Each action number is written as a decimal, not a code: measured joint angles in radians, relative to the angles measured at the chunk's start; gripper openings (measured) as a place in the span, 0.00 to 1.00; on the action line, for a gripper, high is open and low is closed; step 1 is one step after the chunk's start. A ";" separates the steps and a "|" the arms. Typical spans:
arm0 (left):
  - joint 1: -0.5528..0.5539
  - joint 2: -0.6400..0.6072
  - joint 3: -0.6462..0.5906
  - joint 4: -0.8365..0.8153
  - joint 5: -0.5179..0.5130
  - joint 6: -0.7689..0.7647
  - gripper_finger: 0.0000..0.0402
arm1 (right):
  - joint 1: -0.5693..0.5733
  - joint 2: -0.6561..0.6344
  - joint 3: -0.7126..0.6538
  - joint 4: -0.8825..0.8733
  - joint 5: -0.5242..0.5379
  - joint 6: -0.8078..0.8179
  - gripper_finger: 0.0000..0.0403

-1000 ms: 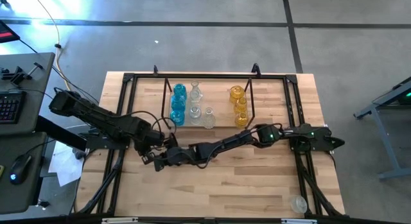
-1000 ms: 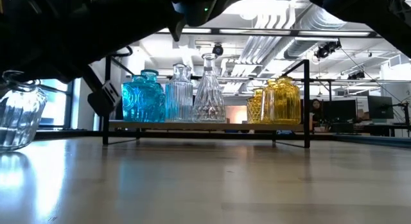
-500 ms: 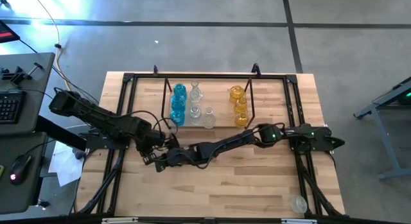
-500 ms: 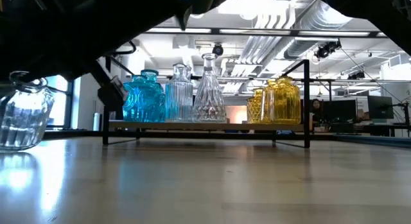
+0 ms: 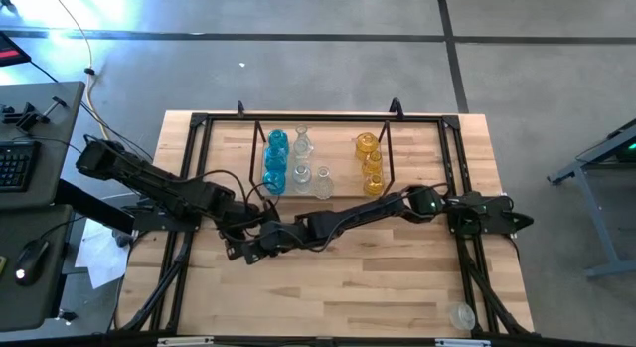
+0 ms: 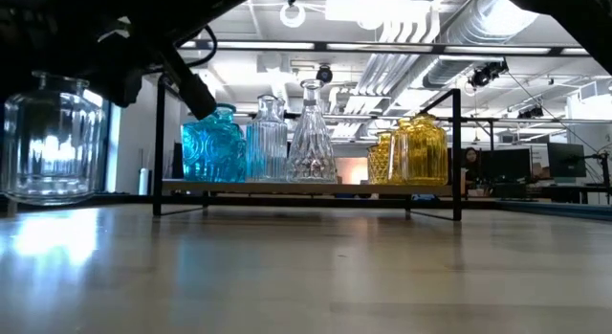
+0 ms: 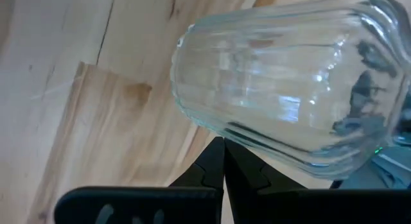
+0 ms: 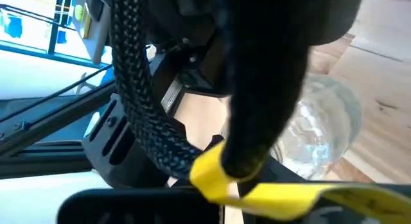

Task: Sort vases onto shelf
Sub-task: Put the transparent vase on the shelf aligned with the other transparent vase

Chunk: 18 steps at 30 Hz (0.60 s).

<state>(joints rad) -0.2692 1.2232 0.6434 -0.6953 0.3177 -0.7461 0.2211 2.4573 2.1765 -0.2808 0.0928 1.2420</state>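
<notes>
A clear ribbed vase point(image 6: 53, 138) hangs upright above the table's near left part, with both arms meeting over it. My right gripper point(image 5: 254, 250) reaches in from the right and is shut at the vase's mouth end. My left gripper point(image 7: 223, 161) is shut with nothing between its fingers, its tips right beside the vase's ribbed body point(image 7: 276, 83). Blue point(image 6: 212, 143), clear point(image 6: 311, 133) and amber point(image 6: 419, 150) vases stand on their bases on the shelf point(image 6: 306, 188). My right gripper has the clear vase at its mouth end point(image 7: 369, 89), where dark finger shapes show through the glass. The kind of hold is hidden by the arms and a cable. The vase hangs upright, its base point(image 6: 48, 192) clear of the table. My left gripper's shut fingertips point(image 7: 223, 147) stand against the vase's ribbed side; I cannot tell whether they touch it.
Another clear vase point(image 5: 460, 314) stands alone at the table's near right corner. A larger black rod frame point(image 5: 189, 188) edges the table. The left arm's braided cable point(image 8: 138, 102) crosses close in front of my right wrist camera. Bare wood point(image 5: 358, 287) lies near the front edge.
My right gripper has risen with the clear vase. The vase, which was tilted and low, has come up clear of the table and now stands upright. My left gripper has tipped a little beside it and stays shut.
</notes>
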 joint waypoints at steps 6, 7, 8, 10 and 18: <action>-0.001 0.001 -0.002 0.038 -0.029 0.015 0.00 | 0.008 -0.004 0.003 -0.011 -0.019 0.037 0.01; -0.001 0.001 -0.002 0.036 -0.030 0.020 0.00 | 0.009 -0.007 0.003 -0.023 -0.023 0.038 0.01; -0.002 0.002 -0.002 0.034 -0.030 0.023 0.00 | 0.011 -0.008 0.004 -0.044 -0.032 0.043 0.01; -0.002 0.002 0.001 0.028 -0.030 0.034 0.00 | 0.014 -0.009 0.004 -0.097 -0.053 0.062 0.01; -0.002 0.002 0.002 0.020 -0.015 0.060 0.00 | 0.020 -0.006 0.003 -0.138 -0.071 0.063 0.00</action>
<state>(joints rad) -0.2710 1.2251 0.6449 -0.6752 0.3023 -0.6859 0.2413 2.4516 2.1800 -0.4188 0.0219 1.3049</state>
